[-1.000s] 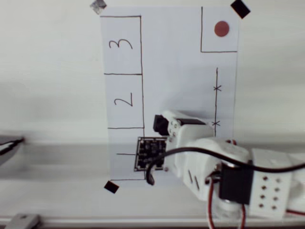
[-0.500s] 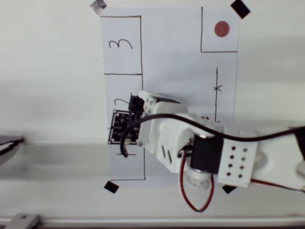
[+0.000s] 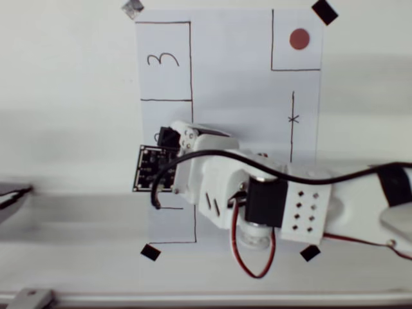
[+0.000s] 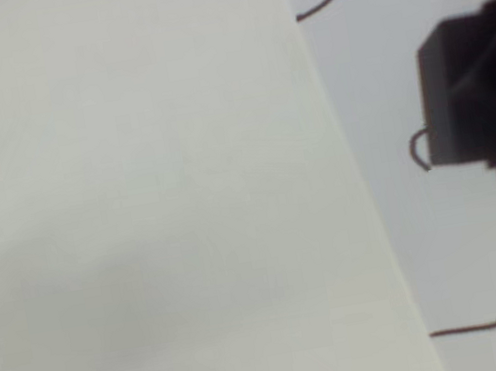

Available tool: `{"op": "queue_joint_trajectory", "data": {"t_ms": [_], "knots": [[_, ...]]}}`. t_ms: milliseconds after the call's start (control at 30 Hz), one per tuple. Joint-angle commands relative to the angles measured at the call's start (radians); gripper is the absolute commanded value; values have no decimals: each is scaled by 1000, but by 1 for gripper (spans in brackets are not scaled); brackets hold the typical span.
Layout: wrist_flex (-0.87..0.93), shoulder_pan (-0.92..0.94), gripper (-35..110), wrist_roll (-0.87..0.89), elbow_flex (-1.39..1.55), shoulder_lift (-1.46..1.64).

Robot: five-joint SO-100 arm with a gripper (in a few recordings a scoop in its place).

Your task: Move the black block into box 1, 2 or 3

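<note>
Your black block (image 3: 168, 136) sits at the gripper's (image 3: 172, 138) tip, over the box (image 3: 149, 122) whose handwritten 2 is mostly covered. In the wrist view the block (image 4: 463, 102) hangs above a pen curl. The fingers look clamped on it. Above that box, another rectangle (image 3: 165, 61) reads 3.

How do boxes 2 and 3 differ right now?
Box 3 lies fully in the open with its numeral plain to read; box 2 is largely covered by the gripper holding the black block, its numeral mostly hidden. Box 3 sits nearer the top edge in the overhead view. Both are pen-outlined rectangles on one sheet.
</note>
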Motion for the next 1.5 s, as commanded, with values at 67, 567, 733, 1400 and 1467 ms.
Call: {"op": "queue_joint_trajectory", "data": {"t_ms": [67,567,733,1400,1467], "knots": [[9,25,0,-6,-57,17],[8,25,0,-20,-54,-5],[8,25,8,-12,-57,-5],[9,9,26,17,14,63],[9,3,26,17,55,98]]}}
